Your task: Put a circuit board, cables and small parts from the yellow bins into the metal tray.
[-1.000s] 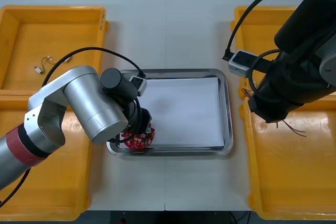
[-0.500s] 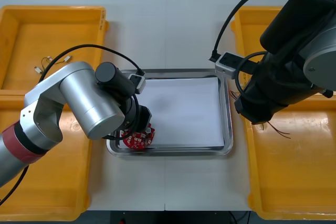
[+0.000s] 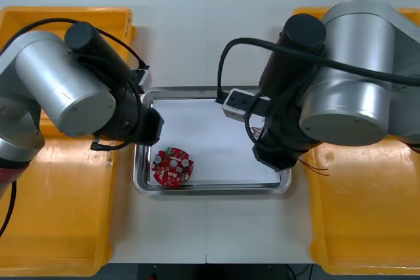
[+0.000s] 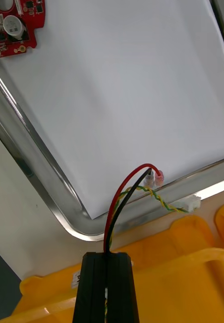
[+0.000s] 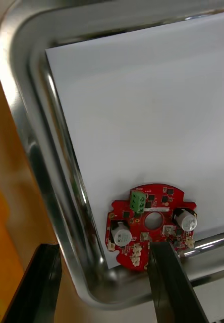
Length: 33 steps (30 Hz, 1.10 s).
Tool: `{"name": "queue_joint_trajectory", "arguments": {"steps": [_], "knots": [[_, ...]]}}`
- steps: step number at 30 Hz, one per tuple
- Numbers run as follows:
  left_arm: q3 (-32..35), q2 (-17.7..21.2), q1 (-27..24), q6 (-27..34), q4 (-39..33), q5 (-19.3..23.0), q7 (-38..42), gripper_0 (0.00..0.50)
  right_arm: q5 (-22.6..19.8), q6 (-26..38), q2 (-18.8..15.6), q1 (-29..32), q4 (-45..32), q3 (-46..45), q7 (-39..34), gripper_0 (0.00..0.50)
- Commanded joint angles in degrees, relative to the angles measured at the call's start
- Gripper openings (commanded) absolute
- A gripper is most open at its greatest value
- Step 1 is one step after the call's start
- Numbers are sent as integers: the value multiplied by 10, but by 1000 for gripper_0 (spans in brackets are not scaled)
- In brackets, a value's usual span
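One circuit board [image 3: 172,167] lies in the metal tray [image 3: 213,189]. Left gripper [image 5: 103,247]: released, just beside it. Right gripper [image 4: 109,257]: clenched on red, black and yellow-green cables [image 4: 153,177]

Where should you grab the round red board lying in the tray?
By its outer rim, from straight above: the circuit board lies flat in the metal tray's corner, so the walls likely block sideways reach. The open left gripper hangs near it. The right gripper holds cables.
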Motion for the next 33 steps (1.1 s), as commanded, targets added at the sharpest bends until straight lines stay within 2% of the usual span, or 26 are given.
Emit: {"name": "queue_joint_trajectory", "arguments": {"steps": [1, 9, 16, 26, 33], "knots": [[62, 35, -11, 43, -33, 40, 3, 500, 36, -5, 25, -23, 0, 41, 53, 0], [119, 68, -39, 98, -26, 95, -13, 500, 56, -28, 43, -23, 40, 55, 168, 0], [156, 104, -65, 109, 10, 142, -34, 500, 76, -37, 82, -21, 90, 56, 268, 0], [188, 133, -101, 109, 109, 144, -116, 500, 97, -95, 96, 10, 117, 67, 330, 0], [212, 140, -123, 109, 171, 113, -179, 500, 151, -132, 92, 24, 118, 121, 329, 0]]}}
